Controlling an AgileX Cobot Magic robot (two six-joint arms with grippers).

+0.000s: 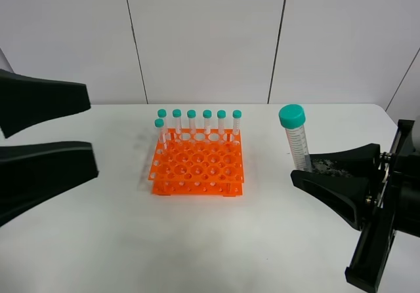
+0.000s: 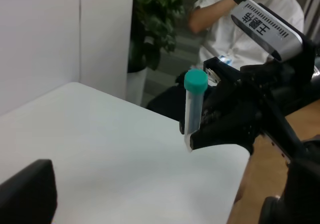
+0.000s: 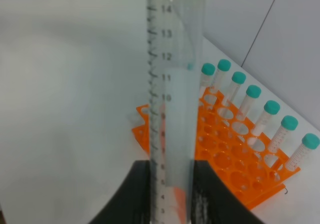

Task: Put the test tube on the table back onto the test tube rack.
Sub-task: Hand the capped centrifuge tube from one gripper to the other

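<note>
Clear graduated test tube (image 1: 297,142) with teal screw cap, upright, clamped in the right gripper (image 1: 303,167) near the orange test tube rack (image 1: 197,172); left gripper (image 1: 90,132) jaws apart.

I seem to be working in an office room fitted out as a small lab bench. A large plain white tabletop (image 1: 98,253) is boxed in by white panel walls (image 1: 203,37). On it stands a bright orange plastic test tube rack (image 1: 197,168) holding clear teal-capped tubes (image 1: 207,119). Beyond the table edge, my left wrist view shows a leafy green potted plant (image 2: 152,23) and a seated person in a white T-shirt (image 2: 235,23).
</note>
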